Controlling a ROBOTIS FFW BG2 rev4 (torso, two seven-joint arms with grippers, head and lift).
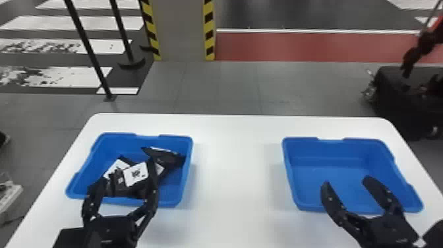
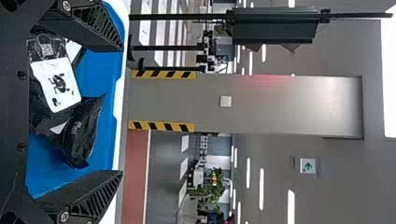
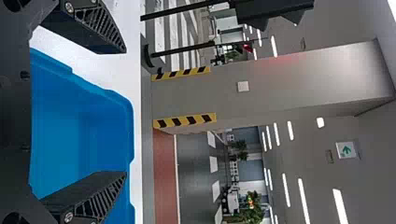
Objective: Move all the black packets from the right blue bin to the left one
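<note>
- A grey pillar [image 1: 179, 31] with striped edges stands beyond a white worktop [image 1: 237, 155] carrying two blue bins.
- Black packets [image 1: 135, 174], some with white labels, lie heaped in the left bin [image 1: 176, 181]; one leans near its inner side wall.
- The left gripper [image 1: 129, 171] is spread wide over that heap, gripping nothing.
- The right gripper [image 1: 346, 182] is also well open, holding nothing, over the near part of the right bin [image 1: 316, 171].
- The transfer looks finished, so backing off seems the step in hand: raise the left gripper straight up, fingers apart, to avoid snagging loose wrapping, and clear both rims before swinging away.
</note>
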